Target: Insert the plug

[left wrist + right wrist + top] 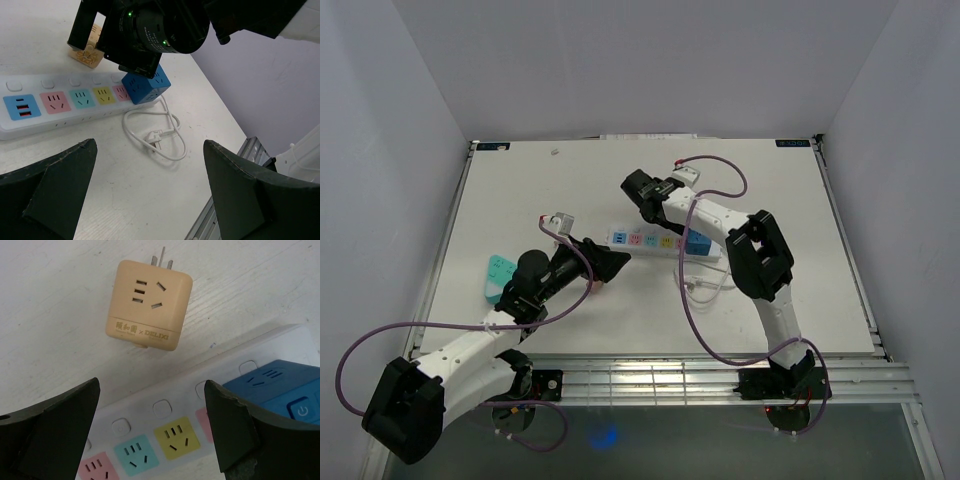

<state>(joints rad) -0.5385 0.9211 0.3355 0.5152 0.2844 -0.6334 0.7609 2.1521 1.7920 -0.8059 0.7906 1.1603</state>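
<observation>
Beige plug (149, 305), blue cube (146, 86) and white strip (60, 120): one each.

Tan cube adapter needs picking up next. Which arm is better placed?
Right. The right gripper hovers open right at the tan adapter, which lies loose on the far side of the power strip. The left gripper is open too, but sits on the strip's near side.

Beige cube adapter (149, 305): Chinese characters, then "× DELIXI". Blue cube (272, 387): power symbol on button.
</observation>
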